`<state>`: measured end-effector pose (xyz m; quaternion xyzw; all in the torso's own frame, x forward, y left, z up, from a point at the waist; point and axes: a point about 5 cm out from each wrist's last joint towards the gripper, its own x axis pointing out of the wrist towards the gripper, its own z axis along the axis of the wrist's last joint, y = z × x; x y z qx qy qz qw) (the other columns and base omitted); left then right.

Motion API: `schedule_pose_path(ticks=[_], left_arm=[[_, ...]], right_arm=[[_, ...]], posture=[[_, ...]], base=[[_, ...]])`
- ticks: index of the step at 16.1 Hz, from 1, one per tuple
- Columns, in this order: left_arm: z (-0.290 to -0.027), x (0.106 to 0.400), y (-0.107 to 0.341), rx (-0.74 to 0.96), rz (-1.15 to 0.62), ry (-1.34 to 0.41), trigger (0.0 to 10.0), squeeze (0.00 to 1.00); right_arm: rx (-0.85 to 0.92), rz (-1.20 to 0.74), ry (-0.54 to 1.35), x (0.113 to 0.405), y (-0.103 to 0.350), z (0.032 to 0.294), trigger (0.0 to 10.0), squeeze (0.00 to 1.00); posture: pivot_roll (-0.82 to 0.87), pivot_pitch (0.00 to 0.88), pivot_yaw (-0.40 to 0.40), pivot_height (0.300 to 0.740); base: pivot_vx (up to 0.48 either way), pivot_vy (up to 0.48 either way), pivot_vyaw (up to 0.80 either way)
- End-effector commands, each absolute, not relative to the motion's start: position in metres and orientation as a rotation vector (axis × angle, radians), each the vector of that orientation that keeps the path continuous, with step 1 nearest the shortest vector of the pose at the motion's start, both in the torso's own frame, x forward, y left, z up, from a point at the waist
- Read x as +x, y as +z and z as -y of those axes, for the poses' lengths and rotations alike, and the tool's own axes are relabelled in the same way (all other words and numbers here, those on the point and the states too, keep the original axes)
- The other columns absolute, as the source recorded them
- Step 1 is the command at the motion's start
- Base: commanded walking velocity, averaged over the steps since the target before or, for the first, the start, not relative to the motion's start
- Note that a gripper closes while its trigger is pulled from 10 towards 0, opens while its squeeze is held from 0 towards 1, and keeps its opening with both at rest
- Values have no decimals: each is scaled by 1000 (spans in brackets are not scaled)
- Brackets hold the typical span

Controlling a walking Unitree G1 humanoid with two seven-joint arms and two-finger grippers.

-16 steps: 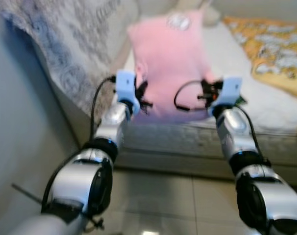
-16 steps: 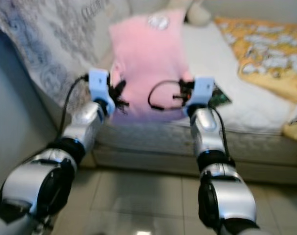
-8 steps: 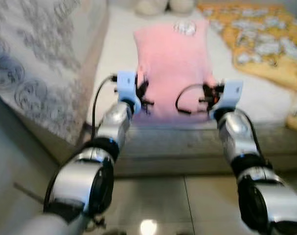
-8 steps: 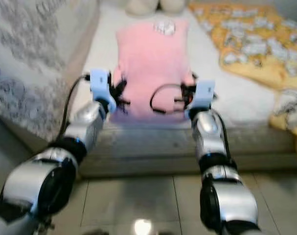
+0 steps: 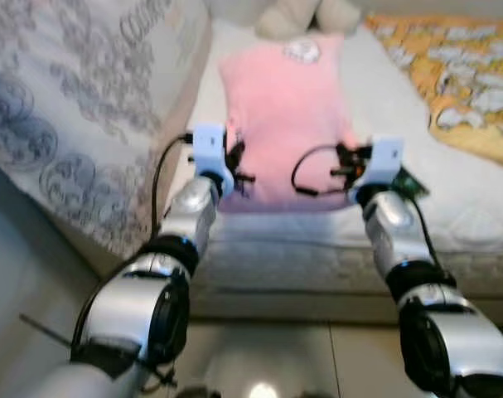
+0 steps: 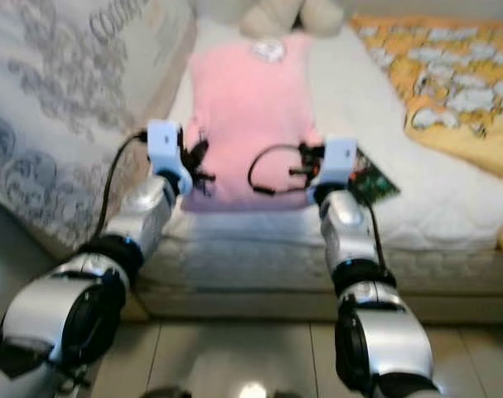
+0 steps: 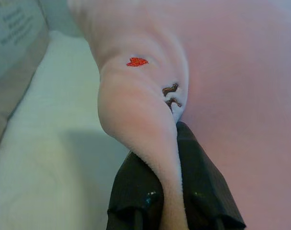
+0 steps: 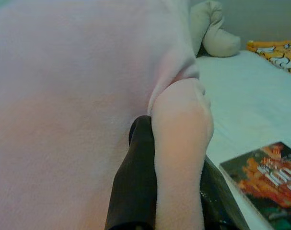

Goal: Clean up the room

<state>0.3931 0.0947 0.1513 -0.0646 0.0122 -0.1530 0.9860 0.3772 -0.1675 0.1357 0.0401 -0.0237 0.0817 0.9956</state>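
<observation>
A pink plush pillow is held between my two grippers above the white bed (image 5: 450, 199). My left gripper (image 5: 234, 162) is shut on the pillow's near left corner; in the left wrist view its black fingers (image 7: 140, 191) pinch a fold of pink cloth (image 7: 135, 110). My right gripper (image 5: 344, 162) is shut on the near right corner, and in the right wrist view the fingers (image 8: 135, 177) clamp a bunched edge of the pillow (image 8: 181, 129). A round white patch (image 5: 302, 51) marks the pillow's far end.
A grey patterned quilt (image 5: 60, 108) drapes over the bed's left side. An orange patterned cover (image 5: 466, 75) lies at the right. A cream plush toy (image 6: 288, 15) sits at the bed's head. A dark book (image 6: 371, 184) lies by my right wrist. Glossy floor tiles (image 5: 259, 365) are below.
The camera has shifted, so the bed sits lower and more of the quilt shows. Both grippers still hold the pink pillow over the bed.
</observation>
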Motion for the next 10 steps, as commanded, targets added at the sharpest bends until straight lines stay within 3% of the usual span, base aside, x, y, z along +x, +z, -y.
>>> schedule_pose_path(ticks=[1, 5, 8, 10], left_arm=[[-113, 399, 164, -128, 15, -245, 10000, 0], [-111, 400, 166, -122, 16, -247, 10000, 0], [-108, 400, 166, -113, 14, -256, 10000, 0], [-107, 400, 165, -113, 11, -256, 10000, 0]], right_arm=[[84, 86, 165, 380, 145, 163, 10000, 0], [72, 84, 177, 381, 146, 162, 10000, 0], [57, 74, 166, 381, 145, 163, 10000, 0], [69, 72, 160, 381, 145, 164, 10000, 0]], posture=[[-44, 0, 20, 740], [-44, 0, 17, 740], [-47, 0, 17, 740], [-47, 0, 17, 740]], base=[[401, 259, 0], [375, 298, 0], [390, 279, 440], [398, 270, 0]])
